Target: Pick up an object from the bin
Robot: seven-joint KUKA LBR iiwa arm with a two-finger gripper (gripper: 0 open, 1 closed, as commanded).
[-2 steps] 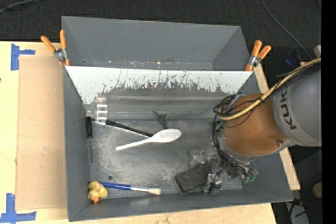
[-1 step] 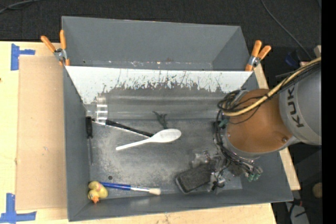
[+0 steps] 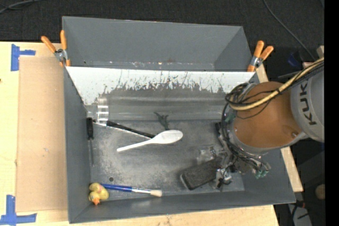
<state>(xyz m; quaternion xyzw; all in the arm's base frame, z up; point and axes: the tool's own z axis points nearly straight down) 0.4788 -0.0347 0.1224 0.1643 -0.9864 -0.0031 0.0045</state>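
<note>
claw [image 3: 225,174] beside dark flat block [image 3: 195,178], white spoon [image 3: 153,140] well apart.

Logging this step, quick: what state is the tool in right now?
Tool: cannot be told; it hangs at the right end of a dark flat object.

Looks down into a grey metal bin [image 3: 159,45]. Shows the gripper [image 3: 226,173] low at the front right, touching or just beside the right end of a dark flat rectangular pad [image 3: 195,177]. Places a white plastic spoon [image 3: 153,140] mid-floor, well apart to the left. Puts a yellow rubber duck [image 3: 97,193] in the front left corner, a blue-handled brush [image 3: 132,190] just beside it, and a clear cup [image 3: 101,112] lying by the left wall.
</note>
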